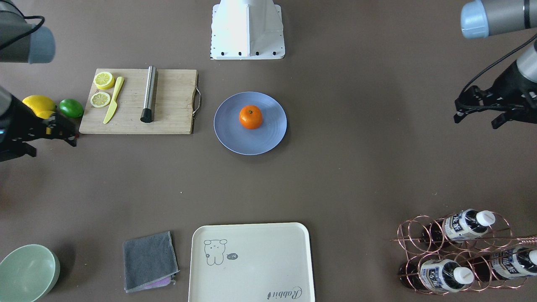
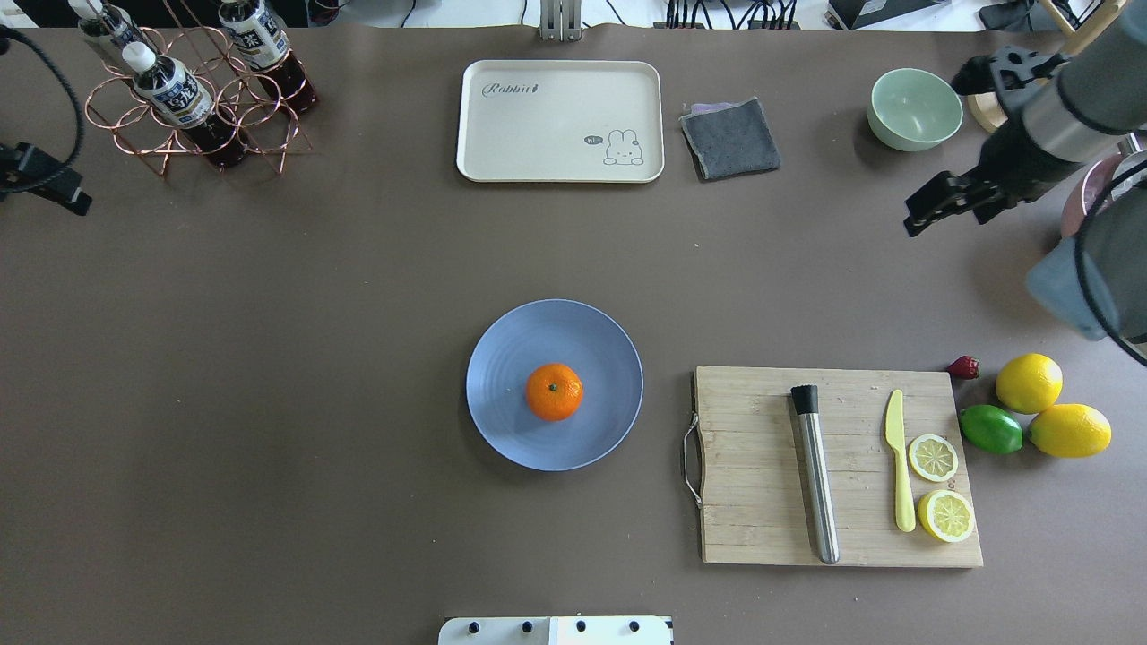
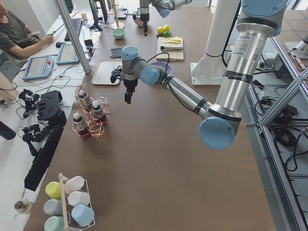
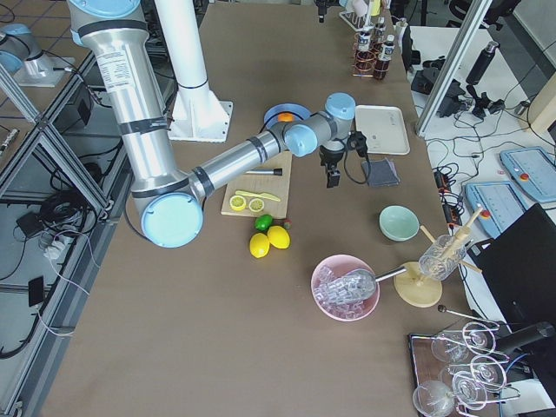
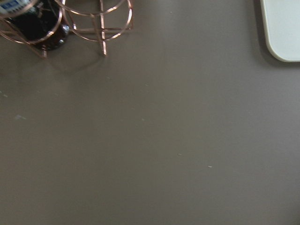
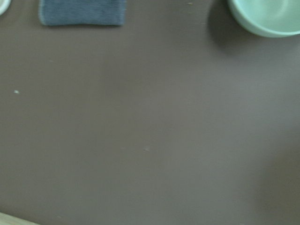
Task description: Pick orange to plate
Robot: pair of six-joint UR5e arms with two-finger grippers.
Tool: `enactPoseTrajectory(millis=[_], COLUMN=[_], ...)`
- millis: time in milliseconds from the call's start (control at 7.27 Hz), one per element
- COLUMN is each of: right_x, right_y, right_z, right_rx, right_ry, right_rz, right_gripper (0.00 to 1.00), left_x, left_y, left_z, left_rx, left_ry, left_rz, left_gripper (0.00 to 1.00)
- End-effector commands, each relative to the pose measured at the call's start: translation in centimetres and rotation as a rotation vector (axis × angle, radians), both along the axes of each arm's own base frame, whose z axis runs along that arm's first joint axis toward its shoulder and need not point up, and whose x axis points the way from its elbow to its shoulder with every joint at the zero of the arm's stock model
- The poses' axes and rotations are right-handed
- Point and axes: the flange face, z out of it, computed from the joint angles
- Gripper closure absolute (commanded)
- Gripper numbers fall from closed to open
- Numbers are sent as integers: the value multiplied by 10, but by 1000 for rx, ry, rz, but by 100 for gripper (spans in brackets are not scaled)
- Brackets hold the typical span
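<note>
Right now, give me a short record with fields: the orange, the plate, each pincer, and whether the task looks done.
orange: resting on the plate, near its middle, stem dimple up
plate: light blue, left of the cutting board in the overhead view
left pincer: open, empty, off by the bottle rack
right pincer: open, empty, near the green bowl
task state: orange looks placed, neither pincer touching it

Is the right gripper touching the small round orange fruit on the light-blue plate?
Apart. The overhead view shows the right gripper near the pale green bowl, far from the small round orange fruit on the light-blue plate.
</note>
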Motion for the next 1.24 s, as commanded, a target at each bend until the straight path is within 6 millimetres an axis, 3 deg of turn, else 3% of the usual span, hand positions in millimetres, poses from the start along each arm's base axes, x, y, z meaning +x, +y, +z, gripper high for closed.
enactPoseTrajectory(millis=[0, 138, 275, 413, 550, 826, 1101], right_x=[164, 215, 247, 256, 257, 258, 257], right_y=[13, 19, 28, 46, 55, 64, 62], right_z=[120, 156, 190, 214, 223, 225, 219], right_rx=[38, 37, 30, 0, -15, -21, -15], right_ry=[69, 77, 81, 101, 117, 115, 115], right_rz=[-106, -123, -132, -134, -136, -132, -126], right_gripper=[0, 0, 0, 0, 0, 0, 0], left_x=[-101, -125, -139, -141, -141, -140, -140], left_y=[44, 51, 73, 76, 73, 71, 74], left_z=[84, 100, 129, 139, 146, 139, 164], left_rx=[19, -6, -59, -69, -76, -56, -107], left_ry=[-22, -26, -31, -36, -38, -31, -33], left_rz=[23, -17, -44, -48, -51, -58, -56], left_gripper=[3, 3, 3, 3, 2, 2, 2])
